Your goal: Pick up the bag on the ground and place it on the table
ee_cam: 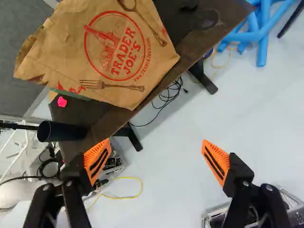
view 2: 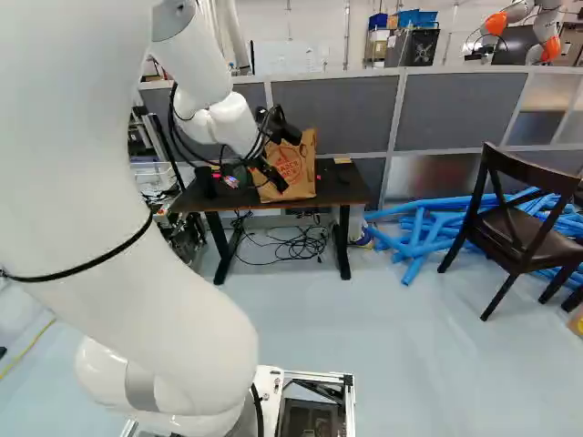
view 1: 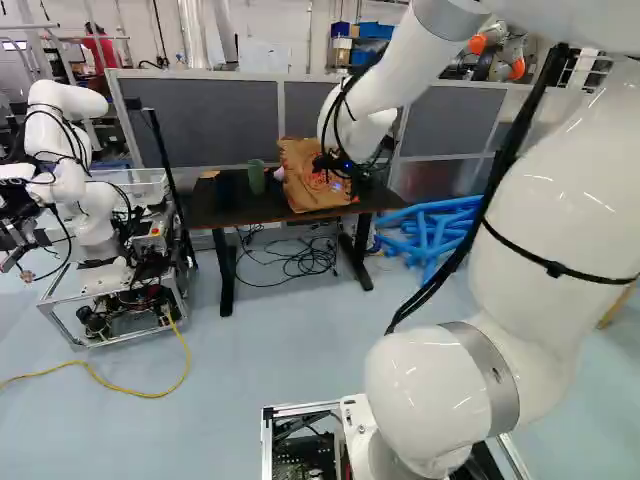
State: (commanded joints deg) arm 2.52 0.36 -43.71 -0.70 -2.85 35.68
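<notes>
Brown paper bag, one, standing on table; gripper empty

Listing from left to right in the left base view.

Item: table (view 1: 222, 208), dark-topped, bearing the bag.

Item: green container (view 1: 256, 177), standing just beside the bag.

Item: bag (view 1: 303, 187), resting on the tabletop, its base lying along the front edge; mouth pointing up, long axis running roughly upright, printed face looking toward the arm.

Item: gripper (ee_cam: 156, 141), its orange pads (ee_cam: 97, 160) standing wide apart, gripping nothing; the bag is standing ahead of them.

Step, as judged: clearing the placed bag. Best handling is backing straight off slowly, keeping the pads spread and avoiding the paper; snagging it risks pulling the bag over the edge.
</notes>
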